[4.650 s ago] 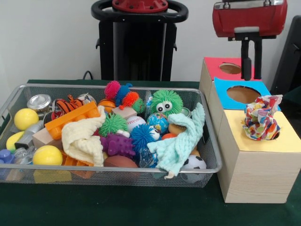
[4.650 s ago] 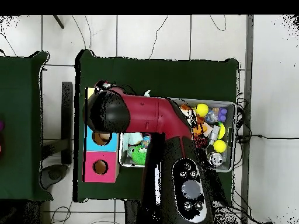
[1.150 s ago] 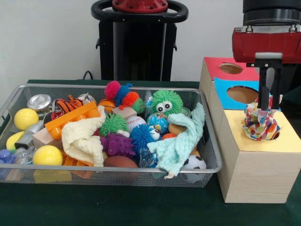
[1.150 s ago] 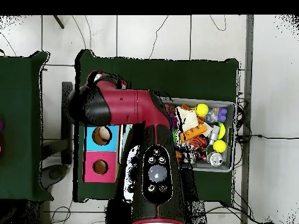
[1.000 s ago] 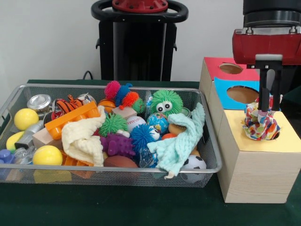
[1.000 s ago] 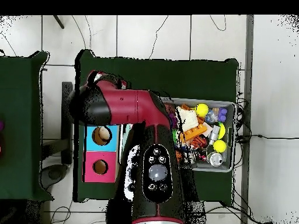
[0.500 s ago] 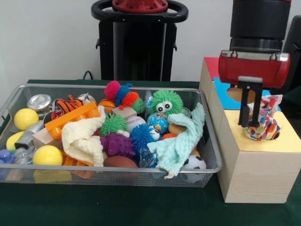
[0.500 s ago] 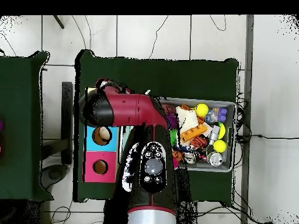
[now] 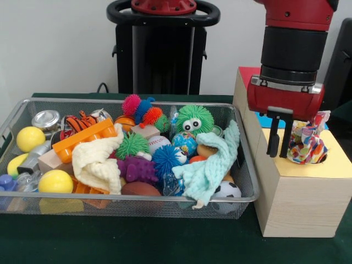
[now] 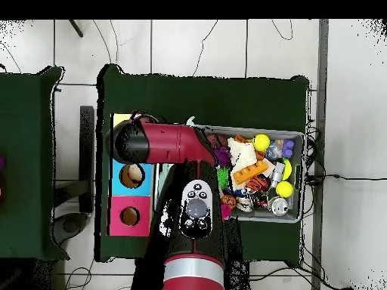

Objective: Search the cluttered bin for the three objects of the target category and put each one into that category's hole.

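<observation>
A dark green cloth covers the desk [image 9: 165, 242], with a pale wall behind and a tiled floor around it in the overhead view. The black pedestal [image 9: 162, 52] stands at the far side.

On the left, the bin [image 9: 22, 206] holds a crowded heap: yellow balls [image 9: 30, 138], an orange block [image 9: 82, 140], a plain cream-yellow cloth [image 9: 99, 162], a purple knobbly toy [image 9: 137, 169], a green fuzzy toy with eyes [image 9: 193, 120] and a mint-green cloth [image 9: 212, 165] draped over the bin's front rim.

Right of the bin stand the wooden boxes. The gripper [image 9: 279, 140] hangs over the left part of the yellow-faced box [image 9: 300, 198], its jaws slightly apart and holding nothing. Just to its right, one heart-printed cloth [image 9: 307, 144] sits bunched upright in the hole [image 9: 323, 158], mostly sticking out above it. Behind are the blue-faced box [image 10: 131, 175] and red-faced box [image 10: 129, 216], partly hidden by the arm [image 10: 162, 143].
</observation>
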Available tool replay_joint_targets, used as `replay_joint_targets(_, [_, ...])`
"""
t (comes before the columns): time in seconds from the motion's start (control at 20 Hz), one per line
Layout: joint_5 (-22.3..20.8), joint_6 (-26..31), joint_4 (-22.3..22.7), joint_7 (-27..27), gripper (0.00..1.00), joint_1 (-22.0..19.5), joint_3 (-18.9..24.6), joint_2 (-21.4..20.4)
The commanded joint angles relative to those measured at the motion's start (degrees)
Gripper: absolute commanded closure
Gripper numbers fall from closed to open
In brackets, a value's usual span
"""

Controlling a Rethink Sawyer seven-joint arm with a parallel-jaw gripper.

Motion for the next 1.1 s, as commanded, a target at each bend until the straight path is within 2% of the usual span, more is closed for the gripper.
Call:
replay_joint_targets(0.05, [4.1,4.8,3.2,9.0,1.00,-2.0,3.2,0.7])
replay_joint_targets(0.45, [5.5,6.8,2.6,8.6,1.00,-1.0,2.4,-0.3])
replay_joint_targets(0.65, [6.5,10.8,4.2,6.5,1.00,-2.2,3.9,-1.5])
replay_joint_targets(1.1, [7.4,13.4,5.3,3.9,1.00,-4.0,6.2,-1.1])
